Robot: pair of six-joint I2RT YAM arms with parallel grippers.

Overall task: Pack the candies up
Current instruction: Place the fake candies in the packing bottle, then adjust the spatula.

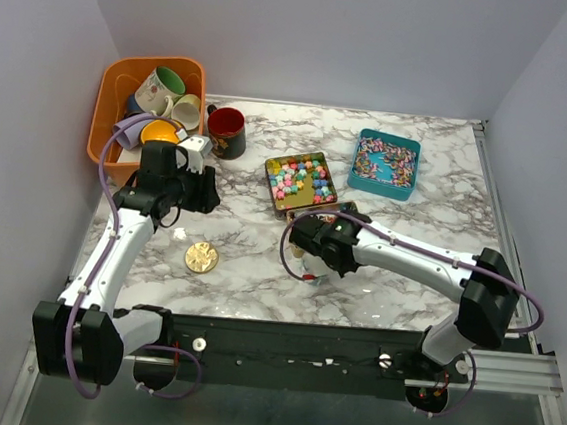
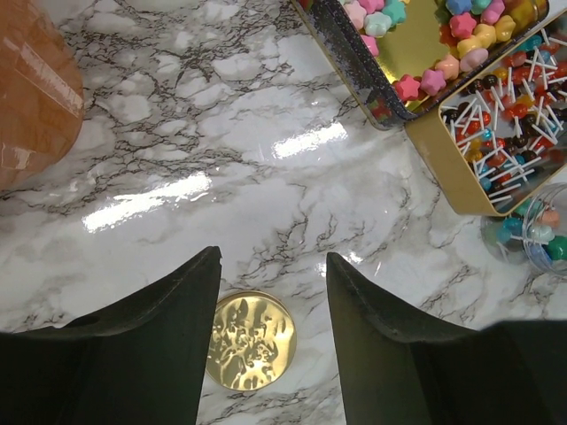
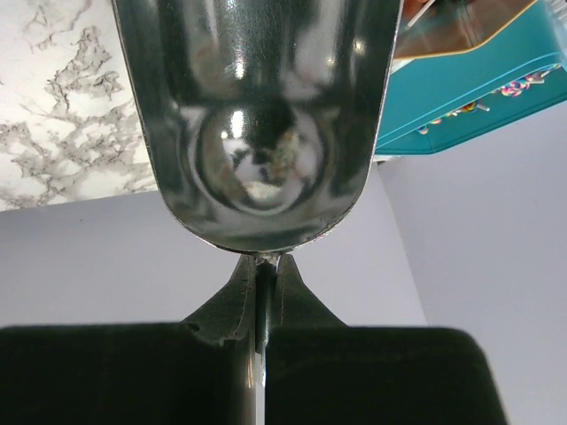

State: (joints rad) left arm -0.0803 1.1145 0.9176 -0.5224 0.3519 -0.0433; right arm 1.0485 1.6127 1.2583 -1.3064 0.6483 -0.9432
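Note:
Round and star-shaped candies in pink, green, yellow and blue fill an open gold tin at the table's middle; they also show in the left wrist view. Small mixed-colour pieces lie in a teal tin. My right gripper is shut on the handle of a metal scoop, whose bowl looks empty, just in front of the gold tin. A small clear jar with a few candies stands under it. My left gripper is open and empty above the table.
A flat round gold lid lies on the marble table, below my left fingers. An orange basket of mugs stands at the back left, with a dark red mug beside it. A gold compartment of stick sweets adjoins the tin.

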